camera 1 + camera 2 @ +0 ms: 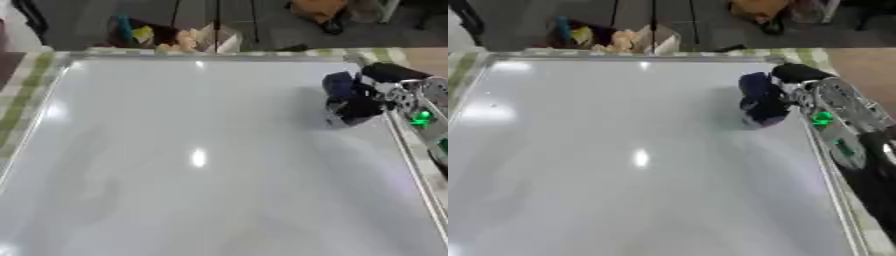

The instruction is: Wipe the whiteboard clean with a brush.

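A white whiteboard [192,165] fills the table, its silver frame running along all sides and its glossy surface showing only ceiling-light glare and faint grey smears toward the near-left part. The robot's right arm [842,130] (black and silver, a green light glowing on the forearm) reaches in over the whiteboard's right edge. The right hand [359,97] sits at the whiteboard's far-right corner, fingers curled down around a dark blue brush [756,97] pressed onto the surface. The brush's long axis cannot be made out. Left of the brush, the whiteboard lies open across its whole width.
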Controlling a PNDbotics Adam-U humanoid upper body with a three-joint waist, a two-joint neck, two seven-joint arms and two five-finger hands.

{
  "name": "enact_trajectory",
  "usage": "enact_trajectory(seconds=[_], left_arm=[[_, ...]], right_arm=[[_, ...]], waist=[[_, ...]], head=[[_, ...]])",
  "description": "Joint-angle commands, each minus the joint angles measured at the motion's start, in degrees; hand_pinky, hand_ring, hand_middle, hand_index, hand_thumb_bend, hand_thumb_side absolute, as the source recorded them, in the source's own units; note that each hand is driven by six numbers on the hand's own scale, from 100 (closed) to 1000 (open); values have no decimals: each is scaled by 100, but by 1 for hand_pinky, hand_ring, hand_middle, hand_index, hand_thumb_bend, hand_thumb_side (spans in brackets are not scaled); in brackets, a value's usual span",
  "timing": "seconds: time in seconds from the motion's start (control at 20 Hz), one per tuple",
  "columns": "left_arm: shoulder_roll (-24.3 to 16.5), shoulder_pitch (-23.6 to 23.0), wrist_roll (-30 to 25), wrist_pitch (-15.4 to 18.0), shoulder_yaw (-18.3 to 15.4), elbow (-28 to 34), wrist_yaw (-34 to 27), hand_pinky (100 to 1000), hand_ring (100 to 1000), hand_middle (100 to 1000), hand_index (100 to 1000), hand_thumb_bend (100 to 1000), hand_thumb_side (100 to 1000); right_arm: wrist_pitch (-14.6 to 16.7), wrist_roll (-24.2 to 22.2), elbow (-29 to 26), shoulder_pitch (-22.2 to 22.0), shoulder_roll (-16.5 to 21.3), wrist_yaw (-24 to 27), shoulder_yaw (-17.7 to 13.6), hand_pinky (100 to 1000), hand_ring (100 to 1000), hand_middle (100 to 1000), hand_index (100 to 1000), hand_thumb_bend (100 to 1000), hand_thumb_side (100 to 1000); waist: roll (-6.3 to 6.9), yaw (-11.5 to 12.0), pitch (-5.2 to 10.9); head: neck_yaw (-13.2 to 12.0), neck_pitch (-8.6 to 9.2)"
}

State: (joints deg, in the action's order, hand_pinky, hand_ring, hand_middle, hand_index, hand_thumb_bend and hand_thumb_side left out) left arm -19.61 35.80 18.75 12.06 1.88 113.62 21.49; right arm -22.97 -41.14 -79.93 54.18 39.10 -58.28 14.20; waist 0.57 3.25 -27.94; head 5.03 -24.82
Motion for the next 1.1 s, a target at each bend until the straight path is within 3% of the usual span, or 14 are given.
enact_trajectory(seconds=[0.05, 0.2, 0.25, 0.3, 1.1], left_arm=[[-76, 73, 24, -1, -21, 97, 12, 831, 926, 883, 924, 224, 1000], [-73, 80, 25, 0, -20, 97, 8, 831, 926, 884, 925, 224, 1000], [-72, 81, 24, 0, -20, 97, 7, 832, 926, 883, 925, 230, 1000], [-73, 81, 23, 1, -20, 97, 7, 832, 926, 884, 925, 225, 1000], [-64, 91, 23, 2, -22, 97, -13, 832, 926, 883, 924, 228, 1000]], right_arm=[[5, -18, 21, 45, 120, 67, -20, 313, 543, 466, 144, 100, 652], [39, -24, 31, 18, 111, 99, 9, 312, 542, 464, 146, 100, 644], [41, -23, 32, 15, 109, 105, 11, 313, 545, 463, 148, 100, 599], [43, -26, 36, 9, 110, 109, 14, 314, 545, 464, 148, 100, 640], [110, -90, -14, -54, 139, 143, 46, 316, 546, 452, 239, 100, 600]], waist=[[2, 8, 119], [9, -4, 119], [11, -6, 120], [12, -6, 122], [45, -53, 166]], head=[[35, 95], [34, 109], [33, 112], [28, 115], [-28, 102]])
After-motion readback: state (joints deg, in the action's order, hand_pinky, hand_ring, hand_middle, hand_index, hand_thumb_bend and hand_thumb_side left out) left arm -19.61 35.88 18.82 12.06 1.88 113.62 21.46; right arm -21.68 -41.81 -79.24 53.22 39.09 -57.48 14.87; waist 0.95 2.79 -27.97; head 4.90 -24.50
